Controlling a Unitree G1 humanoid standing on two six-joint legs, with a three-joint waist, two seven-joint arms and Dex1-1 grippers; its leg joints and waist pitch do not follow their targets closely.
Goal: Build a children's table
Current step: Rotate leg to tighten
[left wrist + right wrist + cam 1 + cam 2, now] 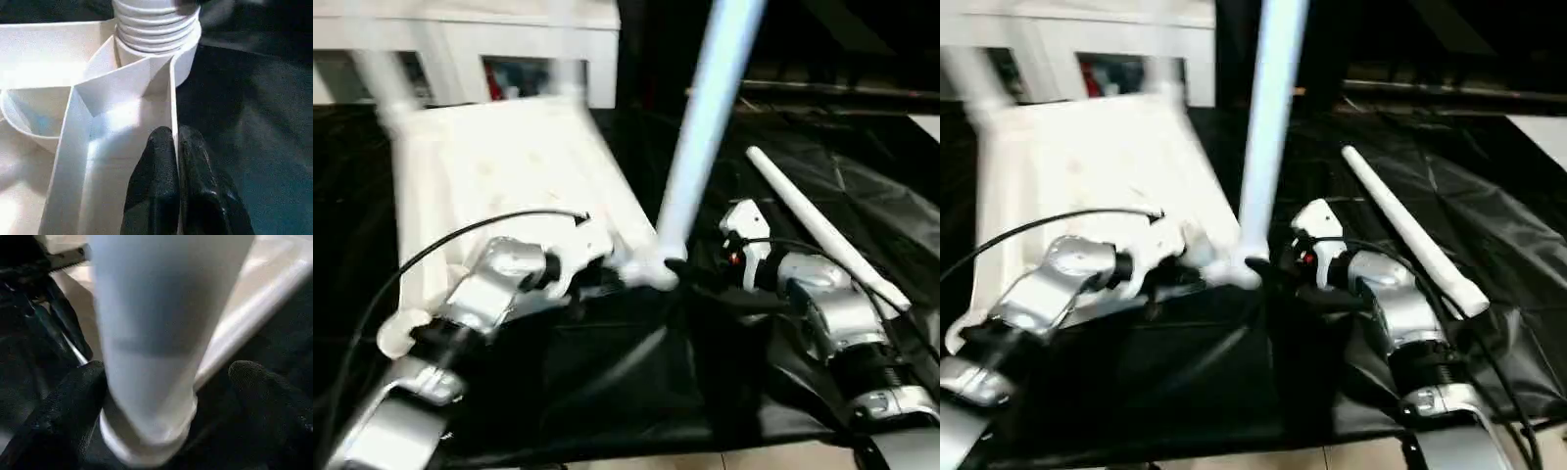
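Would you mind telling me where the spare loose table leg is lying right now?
In the left eye view the loose leg lies slantwise on the black-covered table, on the robot's right, just beyond the right gripper.

I see the counter (862, 186) under a black, creased cover that runs across the whole work area and falls over the near edge, where a strip of pale floor (773, 458) shows below. On the cover, to my left, the white tabletop (499, 176) lies with its ribbed underside up, one near corner close to the middle of the counter. To my right, a loose white leg (822, 225) lies flat on the cover, slanting from the middle toward the near right side, well apart from the tabletop.
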